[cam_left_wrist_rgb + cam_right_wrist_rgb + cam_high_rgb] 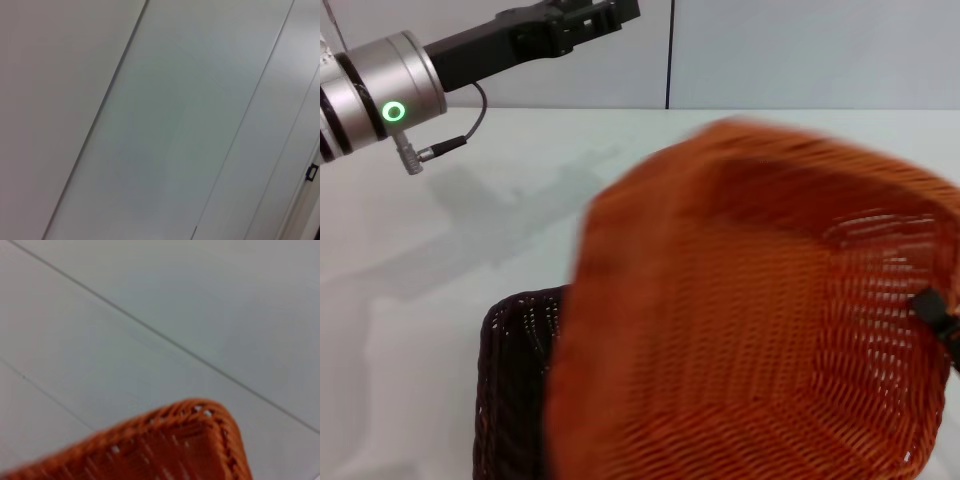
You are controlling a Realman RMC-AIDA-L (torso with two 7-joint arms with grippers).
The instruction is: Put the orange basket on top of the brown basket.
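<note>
We're mid-carry: right gripper (942, 318), jaws clamped on its rim, holds the orange basket (760, 320) tilted above the brown basket (515, 380); next we level, centre, lower; left gripper (582, 18) is parked high, jaws unreadable.

No text, label, brand, number or sign can be read on anything here.

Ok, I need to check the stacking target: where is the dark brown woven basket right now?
In the head view, the dark brown woven basket sits on the white table at lower left, mostly hidden behind the tilted, raised orange woven basket.
</note>
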